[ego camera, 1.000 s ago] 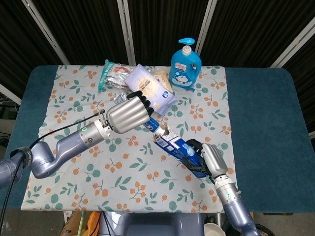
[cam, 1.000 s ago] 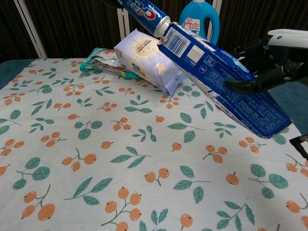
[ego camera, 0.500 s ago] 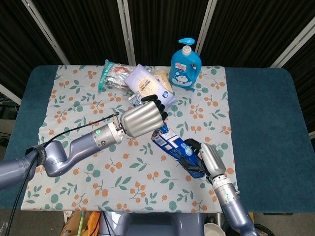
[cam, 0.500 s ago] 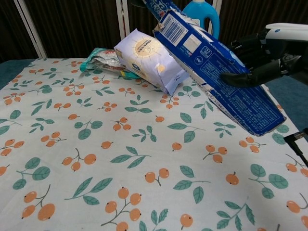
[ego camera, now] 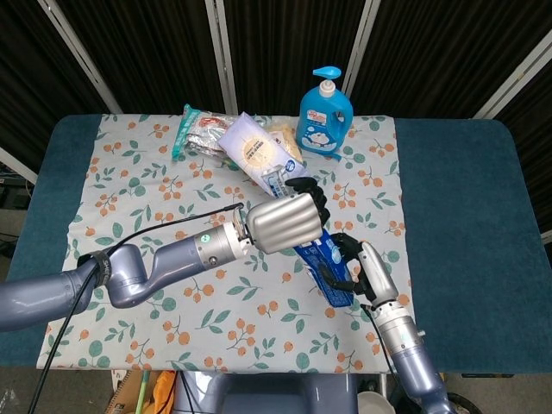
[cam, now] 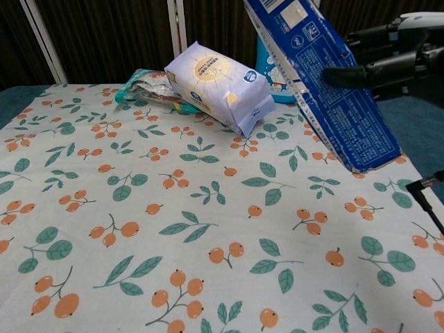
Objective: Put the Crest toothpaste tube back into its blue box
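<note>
Teal tabletop (ego camera: 448, 190) with a floral cloth (cam: 139, 229) printed in orange berries, dark curtains (ego camera: 129, 52) behind. The right hand (ego camera: 362, 269) grips the blue box (cam: 326, 83), tilted up off the cloth at the near right. The left hand (ego camera: 289, 220) is clenched over the box's upper end; can't tell if the toothpaste tube is inside. At the far edge: a blue pump bottle (ego camera: 324, 112) and some snack packs (cam: 215, 87).

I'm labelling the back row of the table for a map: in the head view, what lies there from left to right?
Green snack packet → pale purple pack → blue pump bottle.
</note>
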